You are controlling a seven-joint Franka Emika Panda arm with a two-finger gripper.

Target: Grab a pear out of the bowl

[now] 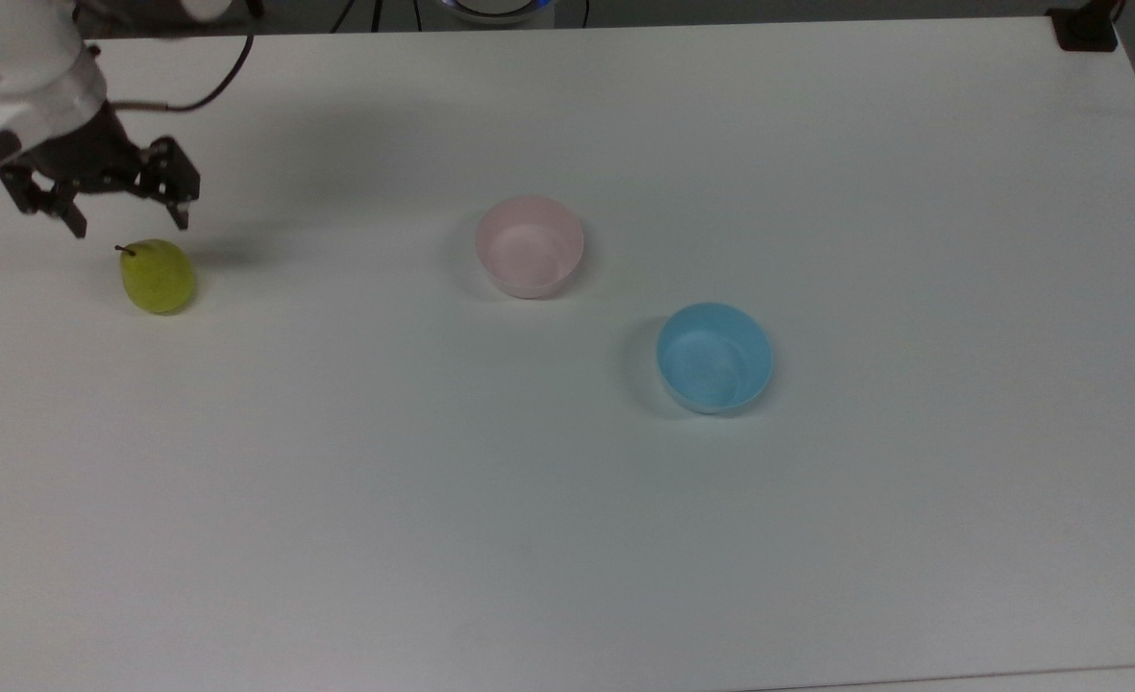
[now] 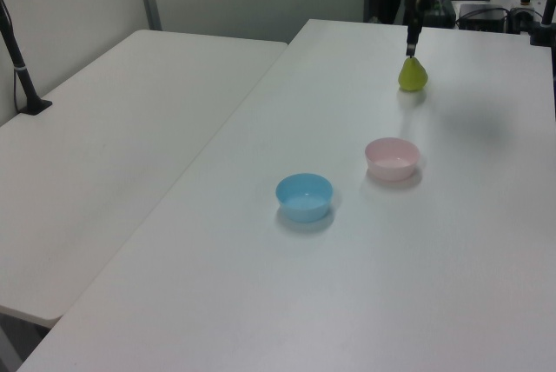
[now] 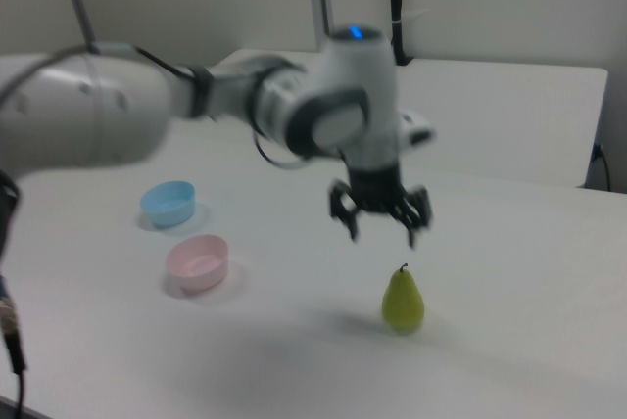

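While the pear [image 3: 403, 299] stands upright on the table [image 1: 567, 538], the tool [image 3: 380, 226] hangs wide above.

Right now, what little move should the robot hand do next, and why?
Probably lift a bit higher and pull away. The pear stands upright on the white table, well apart from the empty pink bowl. The gripper hangs open just above the pear's stem, holding nothing, so the pear is already out and set down. Rising straight up should avoid knocking it over.
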